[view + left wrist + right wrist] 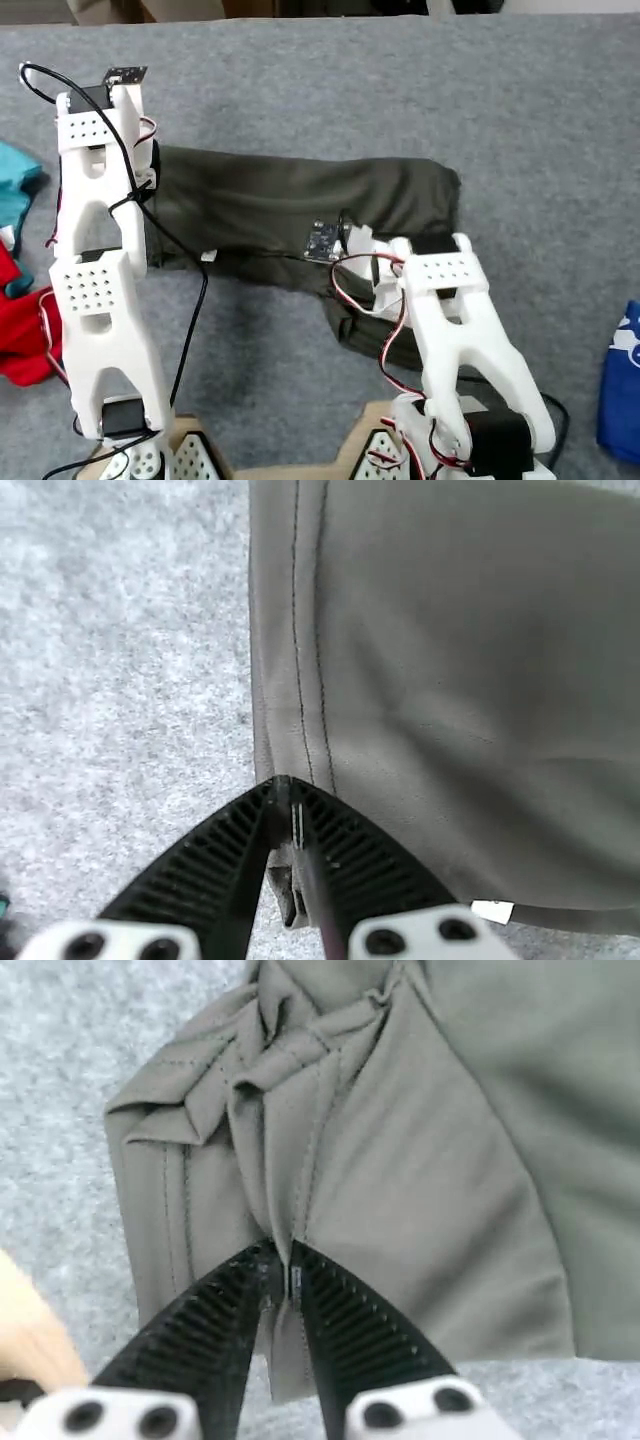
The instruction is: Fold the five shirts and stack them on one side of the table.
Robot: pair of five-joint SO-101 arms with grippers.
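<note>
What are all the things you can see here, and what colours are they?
olive shirt: one, dark olive green, spread across the middle of the table
teal cloth: one, teal, at the table's left edge
red cloth: one, red, left edge, nearer the arm bases than the teal one
blue cloth: one, blue, right edge
table: one, grey fuzzy cover
left arm, right arm: two, white
left tool: black, shut on the shirt's stitched hem
right tool: black, shut on a bunched fold

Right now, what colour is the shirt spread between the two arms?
Plain olive-grey shirt, no pattern; the left wrist view shows it best.
</note>
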